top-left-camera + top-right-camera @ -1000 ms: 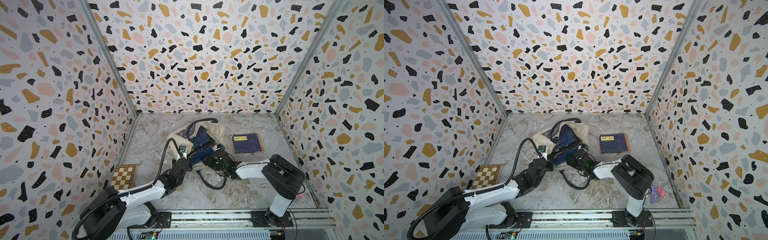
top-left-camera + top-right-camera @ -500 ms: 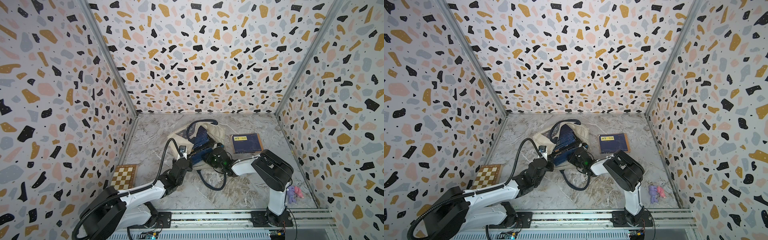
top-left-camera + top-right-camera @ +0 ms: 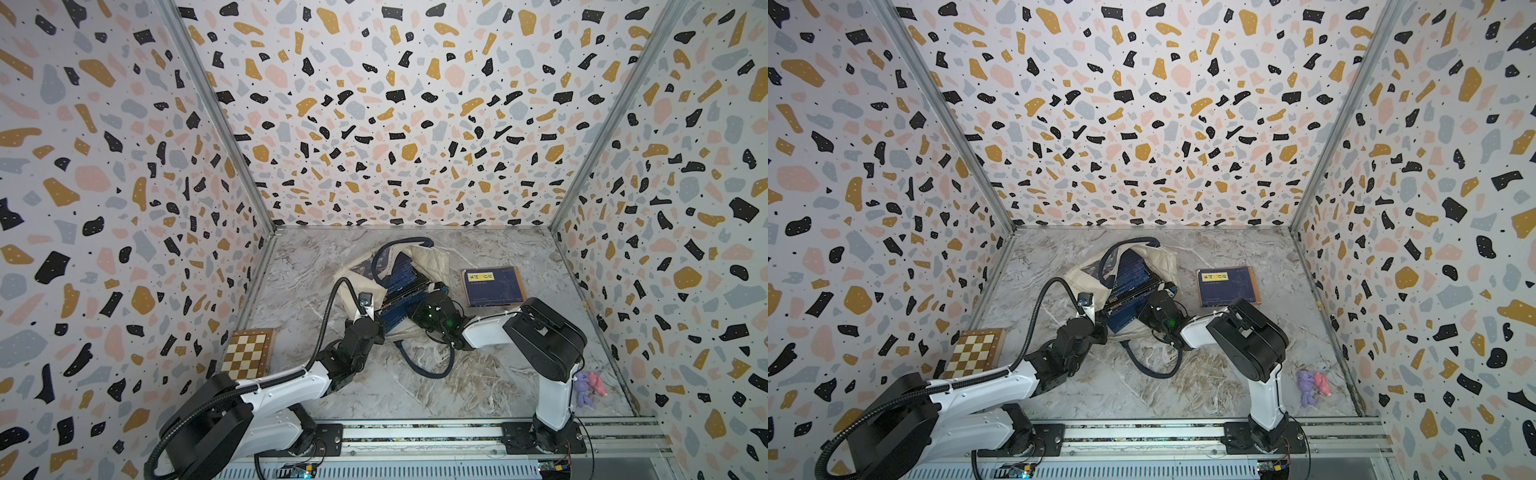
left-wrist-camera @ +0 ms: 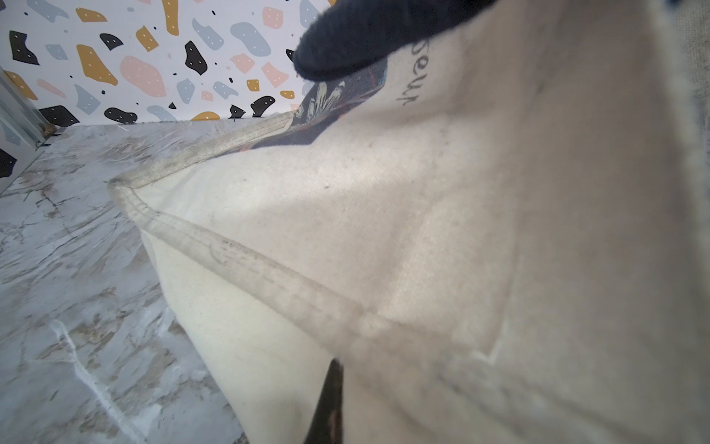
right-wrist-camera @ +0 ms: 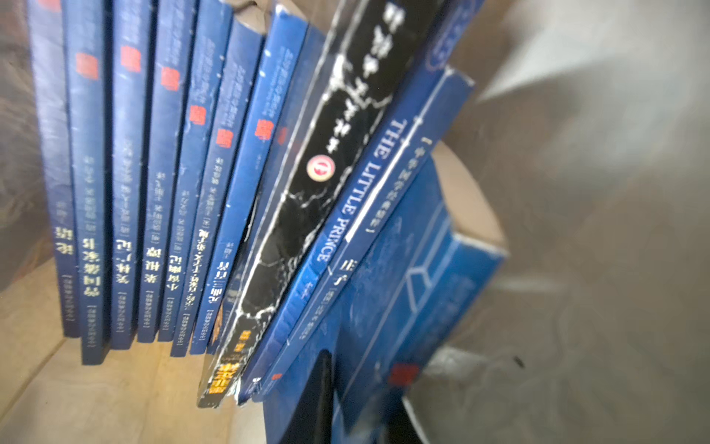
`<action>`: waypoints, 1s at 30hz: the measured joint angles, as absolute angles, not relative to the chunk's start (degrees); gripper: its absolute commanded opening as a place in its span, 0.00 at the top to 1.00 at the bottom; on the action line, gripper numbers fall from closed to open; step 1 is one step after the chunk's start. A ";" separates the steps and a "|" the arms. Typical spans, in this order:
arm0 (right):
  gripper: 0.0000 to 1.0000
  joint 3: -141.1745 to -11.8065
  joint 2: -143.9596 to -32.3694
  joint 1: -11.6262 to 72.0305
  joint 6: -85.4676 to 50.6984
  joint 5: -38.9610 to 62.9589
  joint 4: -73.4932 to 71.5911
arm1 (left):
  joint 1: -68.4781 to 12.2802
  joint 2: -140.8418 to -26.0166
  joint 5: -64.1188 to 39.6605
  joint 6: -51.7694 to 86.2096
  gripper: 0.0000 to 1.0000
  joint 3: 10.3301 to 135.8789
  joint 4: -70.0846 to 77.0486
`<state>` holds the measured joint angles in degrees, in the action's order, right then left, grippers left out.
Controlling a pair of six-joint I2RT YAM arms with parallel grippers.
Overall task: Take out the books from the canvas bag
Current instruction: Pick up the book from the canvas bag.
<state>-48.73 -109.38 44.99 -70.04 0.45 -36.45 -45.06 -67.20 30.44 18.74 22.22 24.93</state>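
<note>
The cream canvas bag [image 3: 432, 259] lies on its side mid-table with its mouth toward the arms in both top views. Several dark blue books [image 3: 405, 286] stand packed inside it, spines showing [image 5: 165, 184]. One book with a yellow label [image 3: 492, 286] lies flat on the table to the right of the bag. My left gripper [image 3: 379, 319] is shut on the bag's cloth [image 4: 384, 230] at the mouth's left edge; one finger [image 4: 328, 403] shows. My right gripper [image 5: 361, 384] is in the mouth, fingers closed on either side of the nearest blue book [image 5: 403, 276].
A brown-and-cream chessboard box [image 3: 249, 353] lies at the left wall. A small purple and pink toy [image 3: 588, 386] sits near the right arm's base. The bag's navy handle [image 3: 428, 370] loops over the marble table toward the front.
My right gripper has pushed a little deeper into the bag's mouth and its fingers have closed in on a book. The left gripper has kept its hold on the bag.
</note>
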 measured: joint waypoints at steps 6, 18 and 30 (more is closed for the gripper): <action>1.00 -45.78 -104.03 45.23 -69.73 0.49 -33.87 | -45.06 -67.22 30.52 18.74 1.00 22.22 24.91; 1.00 -41.65 -91.77 45.78 -66.81 0.49 -27.29 | -45.12 -67.26 30.50 18.85 1.00 22.24 25.87; 1.00 -39.62 -81.34 46.22 -58.39 5.69 -22.96 | -45.10 -67.85 30.98 18.85 1.00 22.35 25.93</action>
